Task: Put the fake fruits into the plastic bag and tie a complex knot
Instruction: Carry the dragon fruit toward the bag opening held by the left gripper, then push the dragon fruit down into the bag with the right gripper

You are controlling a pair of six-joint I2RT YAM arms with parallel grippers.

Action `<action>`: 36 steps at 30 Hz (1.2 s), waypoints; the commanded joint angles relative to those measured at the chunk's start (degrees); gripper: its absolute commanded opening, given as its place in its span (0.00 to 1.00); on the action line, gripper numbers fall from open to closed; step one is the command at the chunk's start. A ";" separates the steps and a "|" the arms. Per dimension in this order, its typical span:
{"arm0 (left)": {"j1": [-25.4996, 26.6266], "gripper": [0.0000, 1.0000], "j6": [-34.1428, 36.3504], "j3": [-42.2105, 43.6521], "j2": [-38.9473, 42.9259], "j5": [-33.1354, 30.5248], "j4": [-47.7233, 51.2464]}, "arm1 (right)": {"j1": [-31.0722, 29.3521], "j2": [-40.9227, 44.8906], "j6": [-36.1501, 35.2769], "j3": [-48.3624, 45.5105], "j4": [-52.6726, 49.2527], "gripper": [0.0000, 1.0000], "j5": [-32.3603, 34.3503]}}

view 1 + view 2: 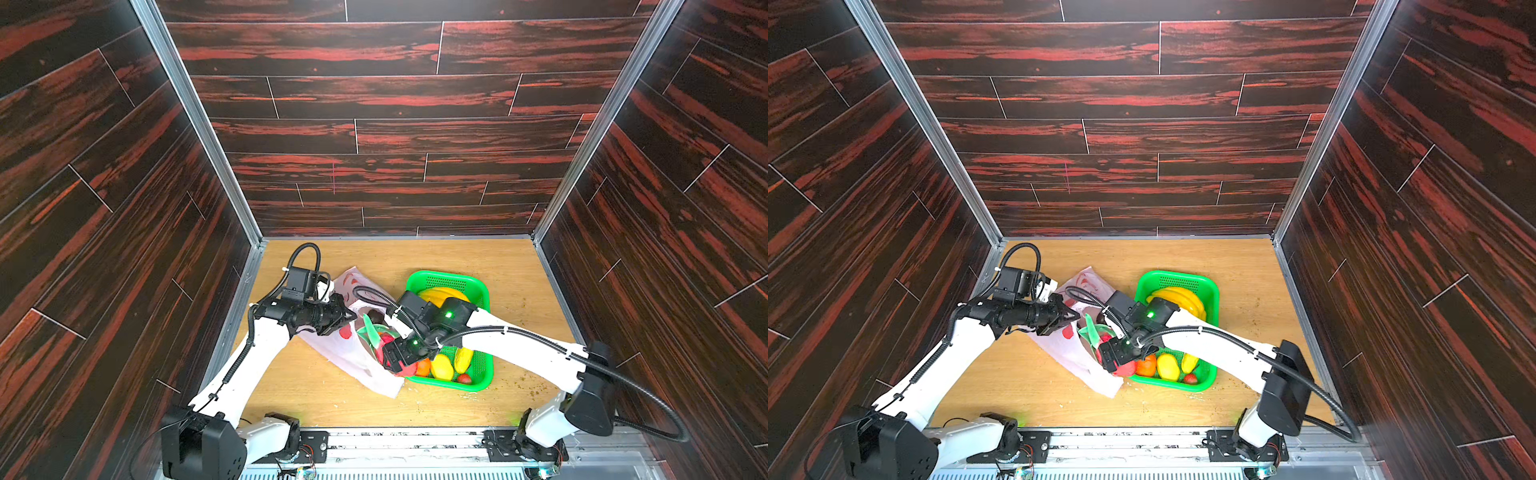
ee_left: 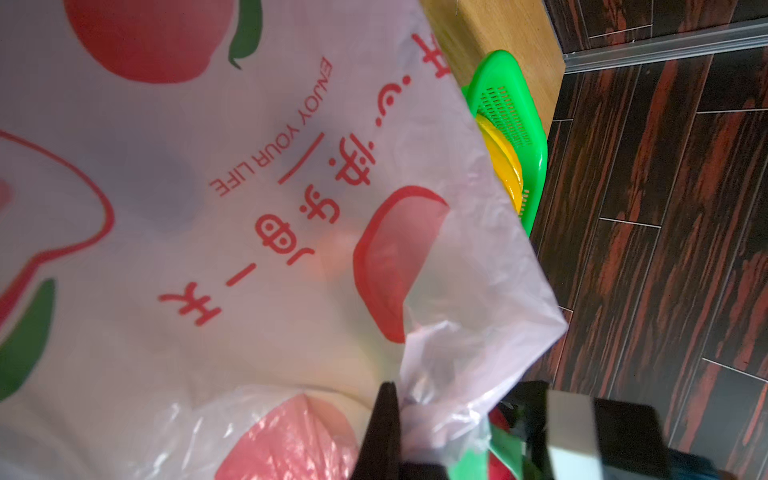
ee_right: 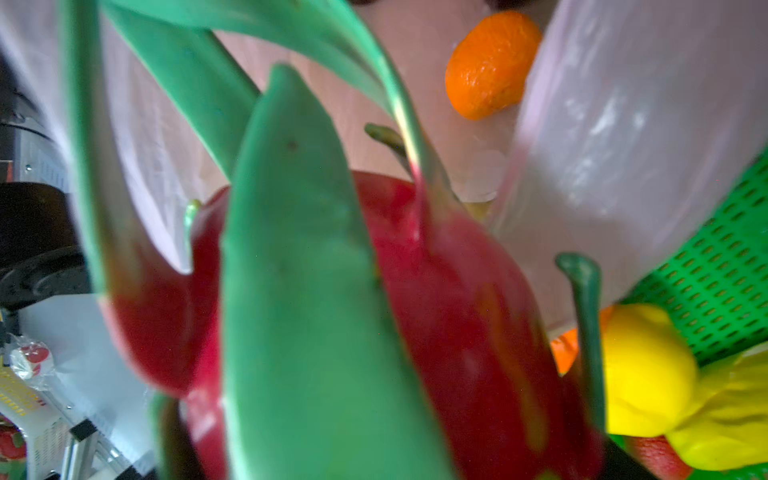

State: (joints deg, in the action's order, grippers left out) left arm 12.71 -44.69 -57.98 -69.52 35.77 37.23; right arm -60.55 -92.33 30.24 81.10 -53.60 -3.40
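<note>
The plastic bag [image 1: 357, 361] [image 1: 1067, 353] lies on the wooden floor left of the basket, its mouth held up. My left gripper [image 1: 351, 318] [image 2: 399, 415] is shut on the bag's thin rim [image 2: 457, 374]. My right gripper [image 1: 395, 359] [image 1: 1115, 359] is closed on the red dragon fruit [image 1: 405, 368] [image 3: 457, 311] at the bag's mouth, with its green tips [image 3: 311, 291] pointing into the bag. An orange [image 3: 490, 66] and a dark round fruit [image 1: 376, 316] lie inside the bag. No knot is in view.
The green basket [image 1: 484, 291] stands right of the bag, touching it. It holds a banana bunch [image 1: 442, 296], an orange [image 1: 423, 368], a lemon [image 1: 441, 366], another yellow fruit [image 1: 462, 359] and a strawberry [image 1: 464, 378]. Dark plank walls enclose the floor.
</note>
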 commanded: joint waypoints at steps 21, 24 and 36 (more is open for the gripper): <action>-0.12 0.00 -1.79 1.75 4.21 2.20 -0.24 | 5.25 -9.13 6.83 2.92 17.21 0.70 -9.35; -0.07 0.00 -1.88 1.56 4.13 2.27 -0.17 | 5.62 -10.35 6.07 4.68 17.43 0.70 -9.23; -0.10 0.00 -2.16 1.37 3.71 1.50 -0.46 | 5.83 -8.81 2.02 11.83 6.05 0.70 -2.68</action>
State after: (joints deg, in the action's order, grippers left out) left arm 12.71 -46.46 -56.99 -66.28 37.26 36.80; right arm -54.63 -102.96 33.34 91.50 -45.89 -6.85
